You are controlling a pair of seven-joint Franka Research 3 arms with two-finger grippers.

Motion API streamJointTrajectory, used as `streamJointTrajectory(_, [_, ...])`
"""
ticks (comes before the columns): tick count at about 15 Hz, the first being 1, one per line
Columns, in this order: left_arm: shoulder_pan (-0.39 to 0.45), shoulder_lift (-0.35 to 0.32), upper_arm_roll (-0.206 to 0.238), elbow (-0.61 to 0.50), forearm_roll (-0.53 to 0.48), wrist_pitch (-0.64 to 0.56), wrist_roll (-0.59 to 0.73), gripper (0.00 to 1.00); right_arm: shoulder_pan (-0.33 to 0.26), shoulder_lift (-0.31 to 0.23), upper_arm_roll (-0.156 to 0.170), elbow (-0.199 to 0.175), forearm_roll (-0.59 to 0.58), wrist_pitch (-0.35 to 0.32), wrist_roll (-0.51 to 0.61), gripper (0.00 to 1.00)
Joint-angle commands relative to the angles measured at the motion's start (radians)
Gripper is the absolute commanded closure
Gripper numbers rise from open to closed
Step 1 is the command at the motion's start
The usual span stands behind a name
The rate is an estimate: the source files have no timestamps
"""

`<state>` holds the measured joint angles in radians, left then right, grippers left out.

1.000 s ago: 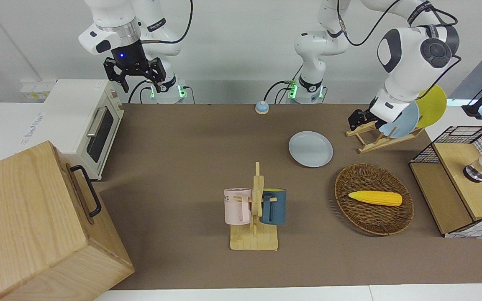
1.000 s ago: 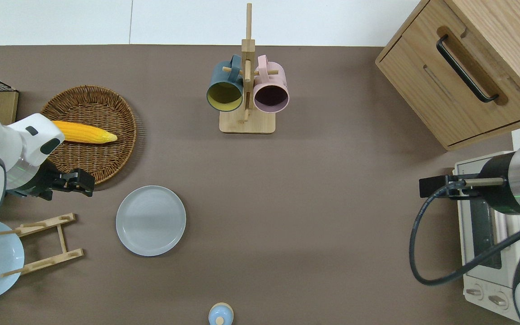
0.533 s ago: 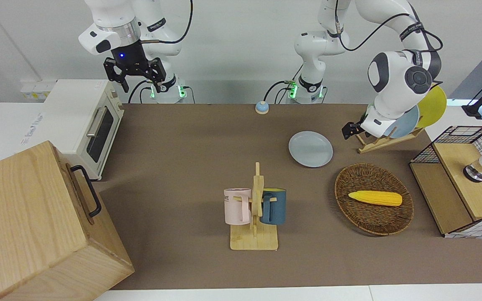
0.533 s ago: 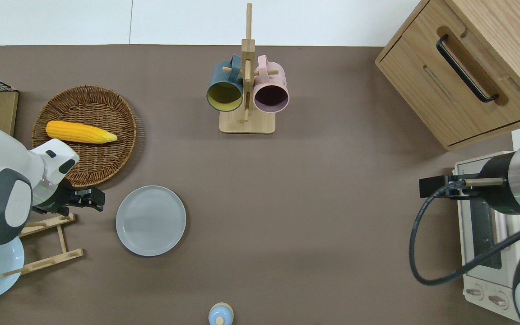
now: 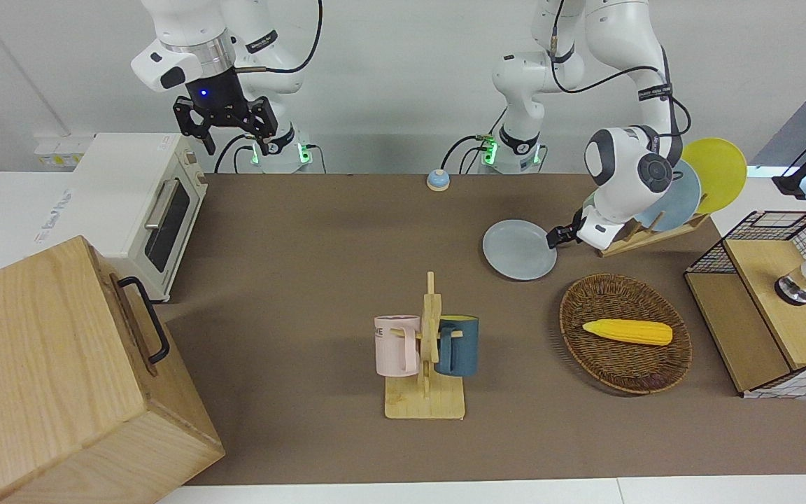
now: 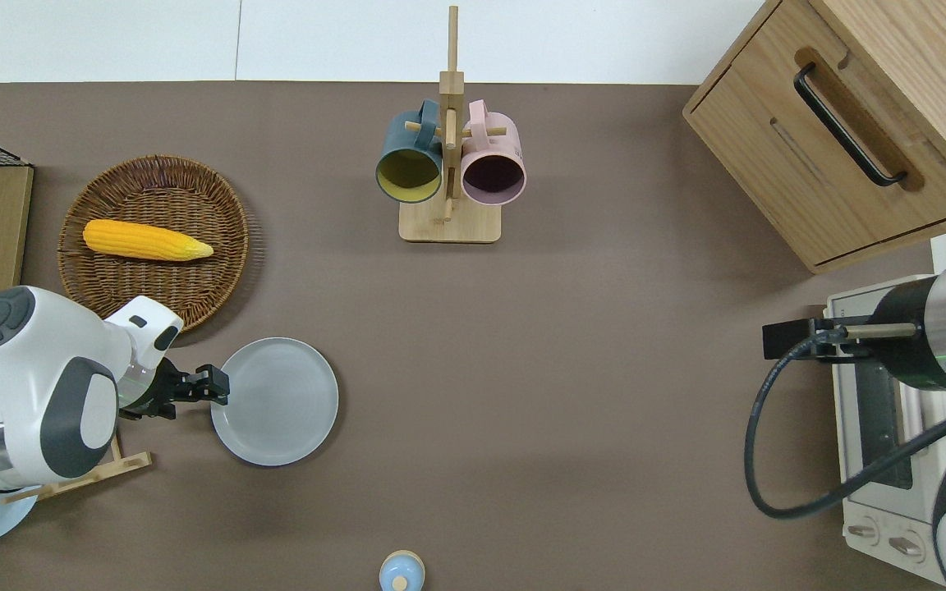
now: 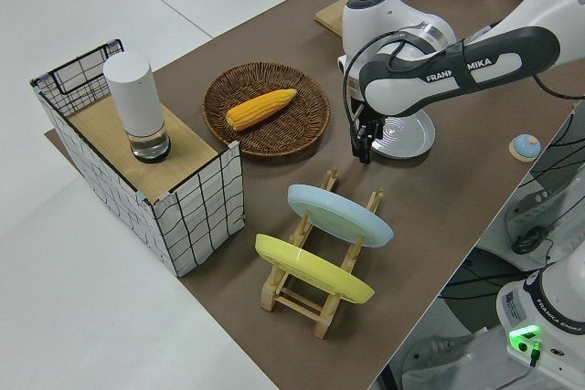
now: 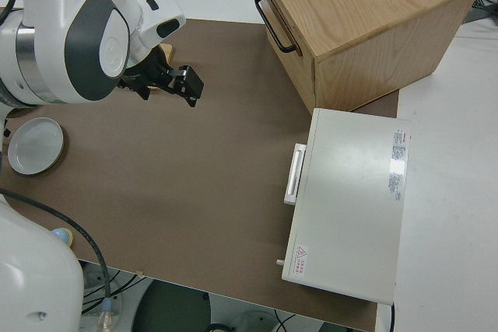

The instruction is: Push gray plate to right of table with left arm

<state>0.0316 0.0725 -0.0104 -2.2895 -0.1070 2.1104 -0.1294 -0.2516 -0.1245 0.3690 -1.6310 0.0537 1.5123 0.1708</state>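
The gray plate [image 6: 276, 402] lies flat on the brown table [image 6: 571, 369], nearer to the robots than the wicker basket; it also shows in the front view [image 5: 519, 250] and the left side view [image 7: 404, 135]. My left gripper [image 6: 221, 387] is low at the plate's rim on the side toward the left arm's end of the table and seems to touch it; it also shows in the front view [image 5: 554, 238] and the left side view [image 7: 364, 150]. My right gripper [image 5: 224, 133] is open, empty and parked.
A wicker basket [image 6: 218, 246] with a corn cob [image 6: 144, 240] lies farther from the robots than the plate. A wooden rack [image 5: 644, 234] holds a light-blue and a yellow plate. A mug stand [image 6: 449, 222], a small blue bell [image 6: 401, 572], a wooden box [image 6: 842, 148] and a toaster oven [image 5: 137, 210] also stand here.
My left arm has swung down from over the basket's edge toward the gray plate, and its gripper has reached the rim. The plate has not moved. The right arm is still.
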Motion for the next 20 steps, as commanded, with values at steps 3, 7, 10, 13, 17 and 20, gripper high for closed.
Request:
streamJointTrajectory(3, [-0.006, -0.033, 0.001, -0.094, -0.023, 0.088, -0.01, 0.56, -0.025, -0.027, 0.015, -0.027, 0.021, 0.0, 0.01, 0.005])
streamJointTrajectory(7, [-0.006, -0.033, 0.0, -0.093, -0.025, 0.089, -0.009, 0.8, -0.025, -0.027, 0.015, -0.027, 0.021, -0.001, 0.01, 0.005])
streamJointTrajectory(10, [-0.006, -0.033, 0.0, -0.093, -0.065, 0.091, -0.009, 0.9, -0.025, -0.027, 0.015, -0.027, 0.021, 0.0, 0.012, 0.005])
streamJointTrajectory(13, [-0.006, -0.033, 0.0, -0.093, -0.068, 0.092, -0.009, 1.0, -0.025, -0.027, 0.015, -0.027, 0.021, 0.0, 0.01, 0.005])
streamJointTrajectory(17, [-0.01, -0.033, -0.003, -0.093, -0.103, 0.094, -0.012, 1.0, -0.025, -0.027, 0.015, -0.027, 0.021, -0.001, 0.01, 0.005])
streamJointTrajectory(20, [-0.012, -0.033, -0.029, -0.094, -0.132, 0.094, -0.024, 1.0, -0.025, -0.027, 0.015, -0.027, 0.021, 0.0, 0.01, 0.005])
